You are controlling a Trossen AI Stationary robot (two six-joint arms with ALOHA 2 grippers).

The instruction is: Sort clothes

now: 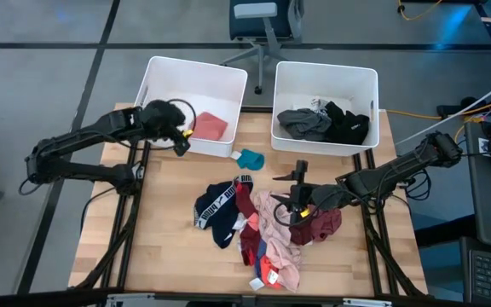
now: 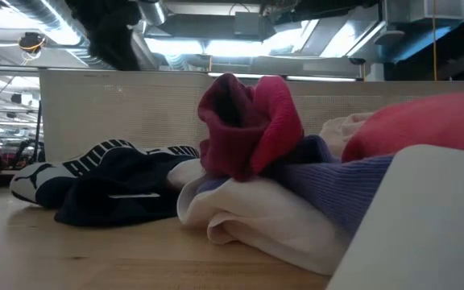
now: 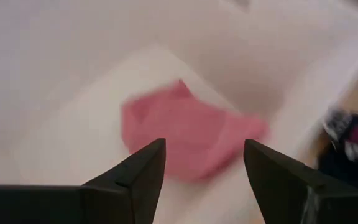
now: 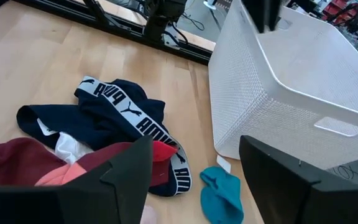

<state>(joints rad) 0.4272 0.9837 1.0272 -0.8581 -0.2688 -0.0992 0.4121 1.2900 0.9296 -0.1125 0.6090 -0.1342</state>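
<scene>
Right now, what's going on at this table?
Two arms are sorting clothes into two white bins. The left gripper hangs open over the left bin, with a pink garment lying inside below it. The right gripper is open, well above the pile in the middle of the table. The right bin holds grey and black clothes. A teal piece lies alone on the table between the bins and the pile.
</scene>
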